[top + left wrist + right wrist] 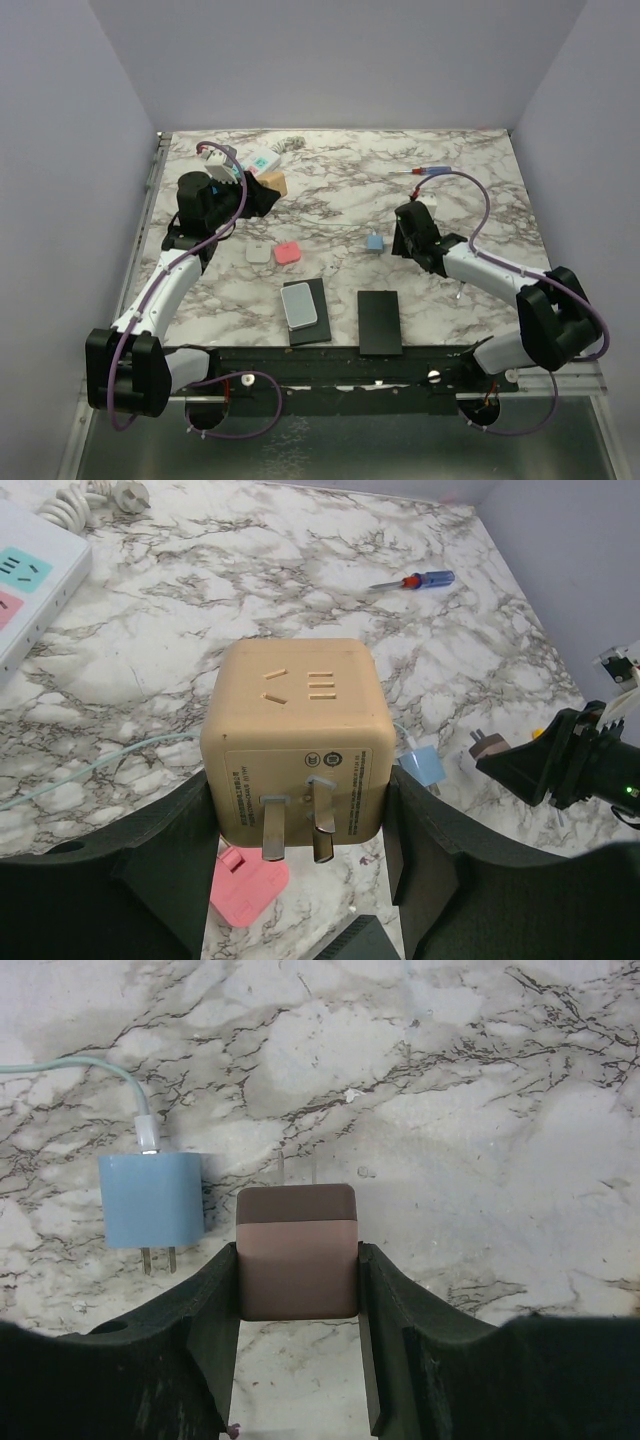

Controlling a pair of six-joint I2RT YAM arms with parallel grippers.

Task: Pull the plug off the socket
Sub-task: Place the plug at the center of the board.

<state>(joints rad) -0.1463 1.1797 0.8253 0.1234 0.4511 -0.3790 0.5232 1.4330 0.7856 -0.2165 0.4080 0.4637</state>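
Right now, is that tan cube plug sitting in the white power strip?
No, the left tool holds the tan cube plug with its metal prongs bare, away from the power strip.

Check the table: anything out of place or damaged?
Nothing looks spilled or broken. One oddity: the tan plastic cube plug sits in the left gripper with bare prongs, clear of the long white power strip, while the right gripper holds a brown square plug beside a pale blue charger.

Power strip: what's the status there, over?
Left gripper shut on tan cube plug, prongs clear of power strip. Right gripper shut on brown plug. Nothing blocking.
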